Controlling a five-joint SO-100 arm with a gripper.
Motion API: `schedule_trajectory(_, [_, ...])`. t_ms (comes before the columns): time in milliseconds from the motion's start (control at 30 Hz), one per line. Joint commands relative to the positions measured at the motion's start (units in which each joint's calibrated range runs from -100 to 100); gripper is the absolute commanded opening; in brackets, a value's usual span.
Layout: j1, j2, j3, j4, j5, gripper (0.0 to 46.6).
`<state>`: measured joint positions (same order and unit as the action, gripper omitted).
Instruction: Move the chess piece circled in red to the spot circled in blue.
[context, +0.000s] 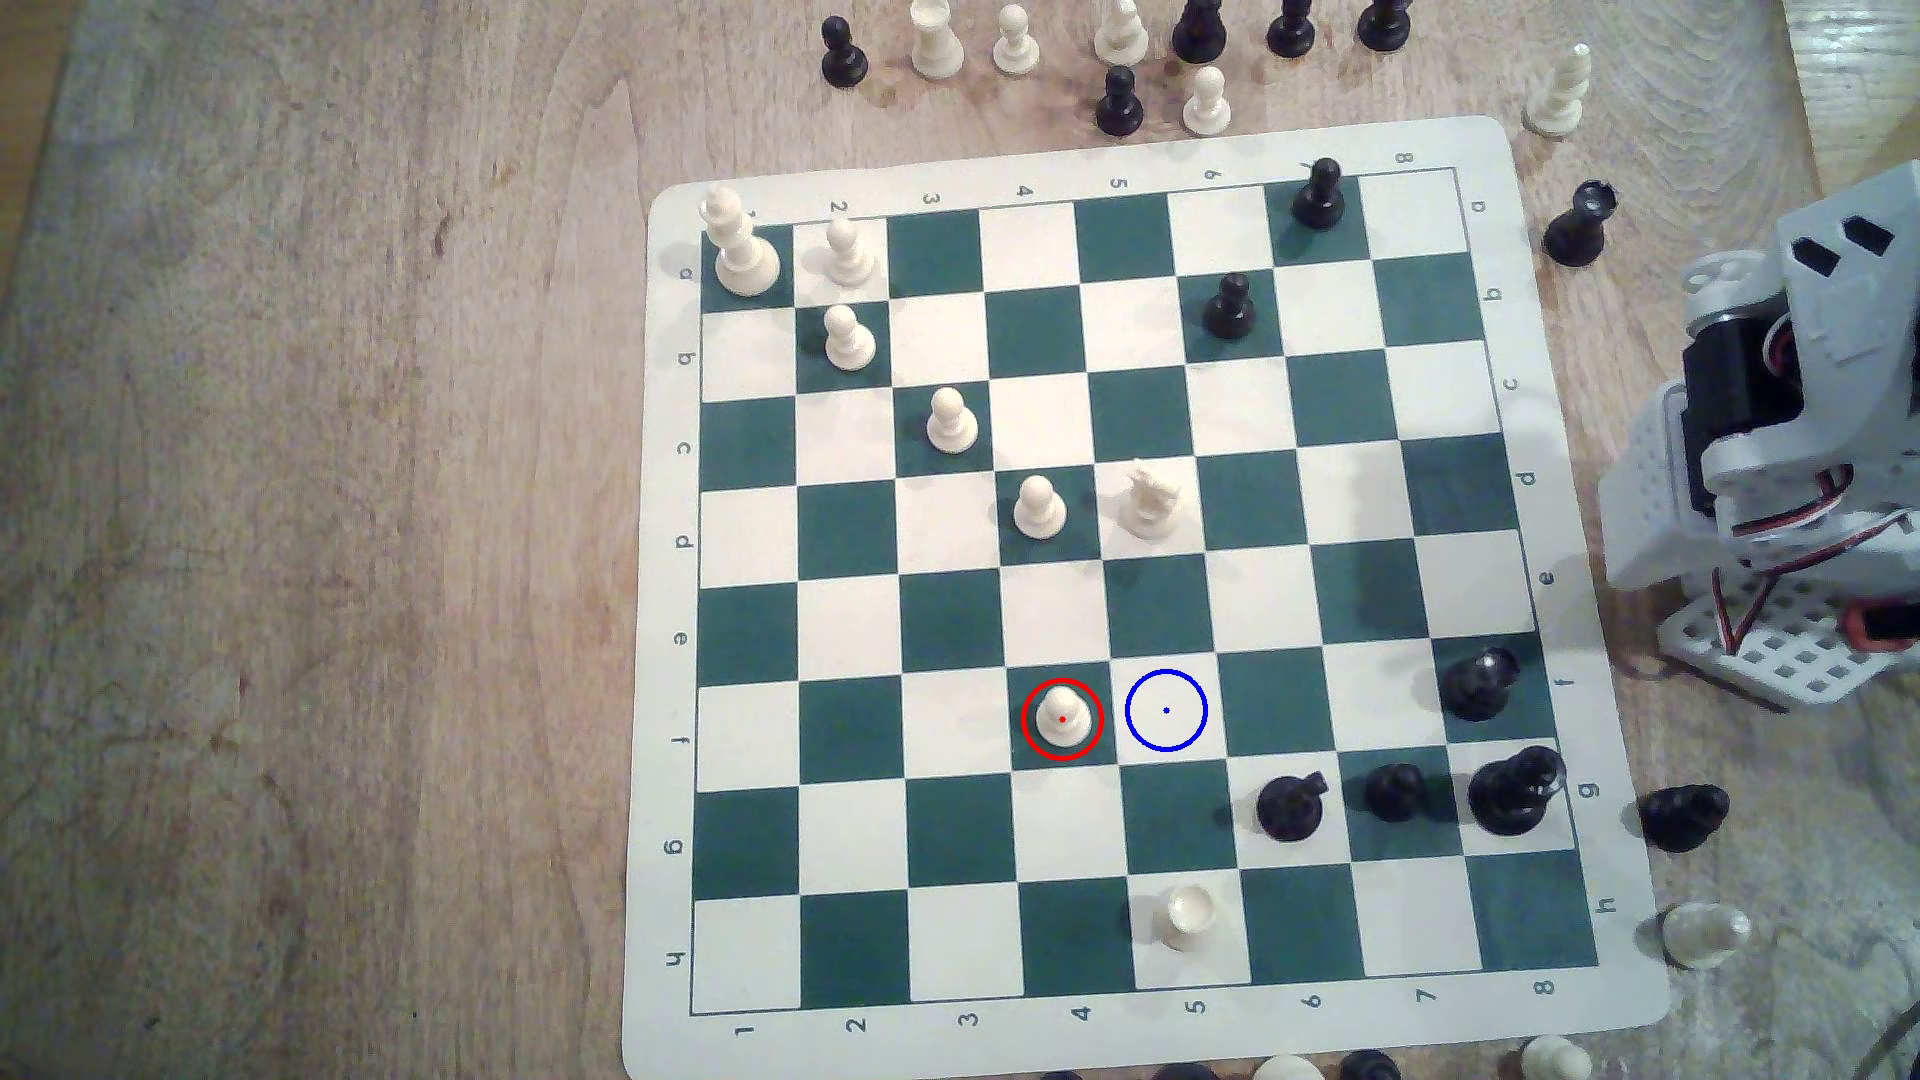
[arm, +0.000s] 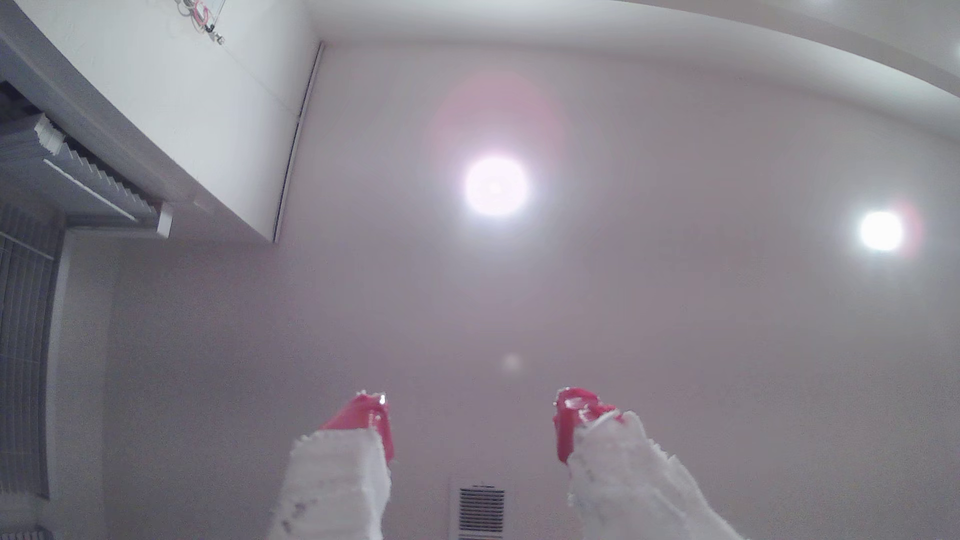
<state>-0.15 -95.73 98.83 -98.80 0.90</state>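
Cream-white and upright, the pawn (context: 1062, 717) is ringed in red on a dark green square of the chessboard (context: 1081, 156), untouched. The blue-ringed square (context: 1166, 710) lies just beside it, toward the exterior view's right, and is kept free for a one-square shift. The arm (context: 1787, 415) is folded back at the table's (context: 312, 519) edge, well apart from both. The end effector (arm: 470, 415) is pointed at the ceiling (arm: 675, 311), its red-tipped fingers (arm: 366, 415) partly open with nothing between them.

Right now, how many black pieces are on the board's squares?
6 black pieces: one on a7, one on b6, one on f8, and three along row g. None seems hidden.
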Motion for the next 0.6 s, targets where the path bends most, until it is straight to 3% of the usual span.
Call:
schedule_trajectory(0, [-0.4,0.0,1.1,2.7,0.2,17.2])
schedule_trajectory(233, [0.6,0.0,1.1,31.9,0.2,17.2])
schedule_trajectory(367, [0.9,0.0,0.0,58.7,-0.1,17.2])
schedule_trajectory(533, [1.1,0.0,-3.0,74.6,-0.1,17.2])
schedule_trajectory(567, [1.1,0.0,-6.8,85.9,-0.1,17.2])
